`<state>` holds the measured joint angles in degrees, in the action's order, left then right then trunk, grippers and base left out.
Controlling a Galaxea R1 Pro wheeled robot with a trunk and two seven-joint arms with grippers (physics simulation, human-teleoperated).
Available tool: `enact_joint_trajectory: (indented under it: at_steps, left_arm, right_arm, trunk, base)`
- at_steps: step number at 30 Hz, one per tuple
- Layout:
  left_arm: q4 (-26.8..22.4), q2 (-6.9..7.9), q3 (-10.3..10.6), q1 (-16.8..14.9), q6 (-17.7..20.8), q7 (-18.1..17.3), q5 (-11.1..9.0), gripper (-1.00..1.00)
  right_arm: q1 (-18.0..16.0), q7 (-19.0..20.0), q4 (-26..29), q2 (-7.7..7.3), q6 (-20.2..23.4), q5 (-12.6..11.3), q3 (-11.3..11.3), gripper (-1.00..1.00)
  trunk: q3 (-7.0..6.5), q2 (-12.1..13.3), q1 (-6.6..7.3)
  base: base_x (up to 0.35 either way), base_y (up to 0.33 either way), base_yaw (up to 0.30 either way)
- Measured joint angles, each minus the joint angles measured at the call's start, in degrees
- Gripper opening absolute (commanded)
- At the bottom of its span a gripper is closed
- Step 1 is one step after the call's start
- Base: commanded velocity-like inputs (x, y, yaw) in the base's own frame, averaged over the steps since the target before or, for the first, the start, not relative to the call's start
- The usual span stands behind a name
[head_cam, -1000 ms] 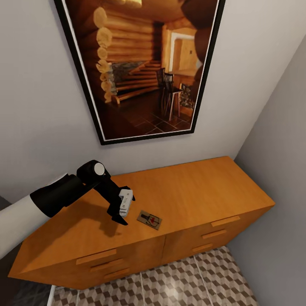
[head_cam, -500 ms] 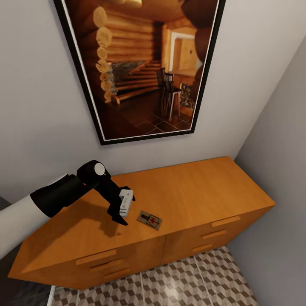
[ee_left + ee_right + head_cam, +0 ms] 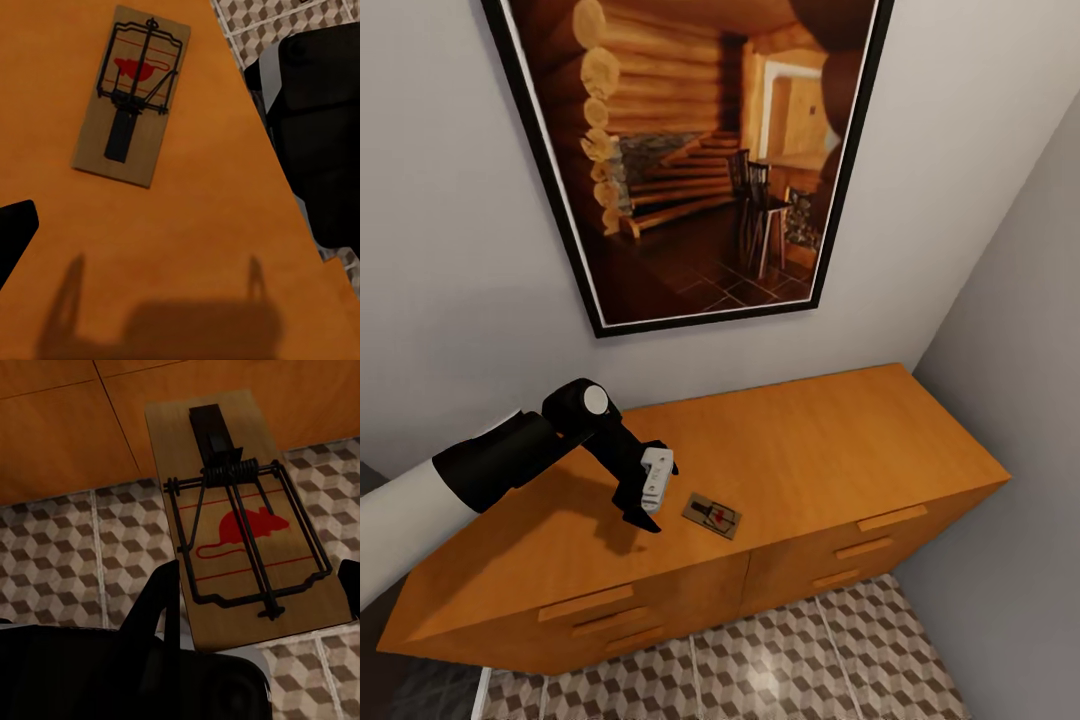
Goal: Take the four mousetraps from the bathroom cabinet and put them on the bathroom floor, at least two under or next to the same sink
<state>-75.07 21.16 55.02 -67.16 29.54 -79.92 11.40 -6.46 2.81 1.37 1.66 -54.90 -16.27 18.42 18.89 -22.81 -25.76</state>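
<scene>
Mousetraps show in all three views: one [image 3: 711, 516] lies flat on the cabinet top [image 3: 830, 440], near its front edge and just beside the left gripper [image 3: 645, 505], apart from it. In the left wrist view this same trap [image 3: 132, 94] rests on the orange-brown wood with its red mouse mark and dark wire bar facing up, and the gripper's shadow falls on the wood short of it. One dark fingertip [image 3: 13, 232] shows at the picture's edge – the two prongs of the shadow stand well apart, so the fingers are spread and hold nothing.

A second mousetrap [image 3: 244, 521] shows large in the right wrist view, its tan board close before the camera, with the cabinet front [image 3: 67, 427] and the cube-patterned bathroom floor [image 3: 67, 555] behind it. The right gripper [image 3: 259, 592] appears to be clamped on this trap: a dark finger [image 3: 161, 596] runs along one long side of the board, and a sliver of another sits at its far side – the contact itself is hard to see.

On the wall above the cabinet hangs a black-framed picture [image 3: 700, 150] of a log-cabin room. The drawer handles [image 3: 890, 518] show along the cabinet's front.
</scene>
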Motion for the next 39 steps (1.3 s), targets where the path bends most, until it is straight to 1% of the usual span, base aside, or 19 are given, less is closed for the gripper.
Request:
enact_joint_trajectory:
  at_steps: [4,12,19,20,30,33,39]
  left_arm:
    - [0.0,0.0,0.07,0.0,0.04,0.03,0.0,1.0]
    - [0.46,-0.25,0.01,0.0,0.15,0.09,0.18,1.0]
    - [1.26,-1.45,-0.07,0.03,0.24,0.09,0.9,1.0]
    - [1.31,-1.86,-0.07,0.02,0.25,0.09,0.97,1.0]
    - [1.48,-4.12,-0.08,0.0,0.26,0.07,1.36,1.0]
    - [1.49,-4.66,-0.13,0.0,0.26,0.03,1.96,1.0]
    - [1.5,-5.16,-0.16,0.0,0.26,0.01,2.84,1.0]
  right_arm:
    - [0.0,0.0,0.0,0.0,0.0,0.0,0.0,-1.0]
    - [0.0,0.0,0.0,0.0,-0.01,0.0,0.0,-1.0]
    - [0.0,0.0,0.0,0.0,-0.02,0.0,0.0,-1.0]
    - [0.0,0.0,0.0,0.0,-0.03,0.0,0.0,-1.0]
    - [0.0,0.0,0.0,0.0,-0.1,0.0,0.0,-1.0]
    - [0.0,0.0,0.0,0.0,-0.09,0.0,0.0,-1.0]
    - [0.0,0.0,0.0,0.0,-0.09,0.0,0.0,-1.0]
  trunk:
    - [0.27,0.0,0.0]
    - [0.38,0.0,0.0]
    - [0.39,0.0,0.0]
    - [0.39,-0.01,0.0]
    - [0.39,-0.01,0.0]
    - [0.39,-0.01,0.0]
    - [0.39,-0.01,0.0]
  base:
    - [0.0,0.0,0.0]
    - [0.0,0.0,0.0]
    - [0.0,0.0,0.0]
    - [0.0,0.0,0.0]
    - [0.0,0.0,0.0]
    - [0.0,0.0,0.0]
    - [0.0,0.0,0.0]
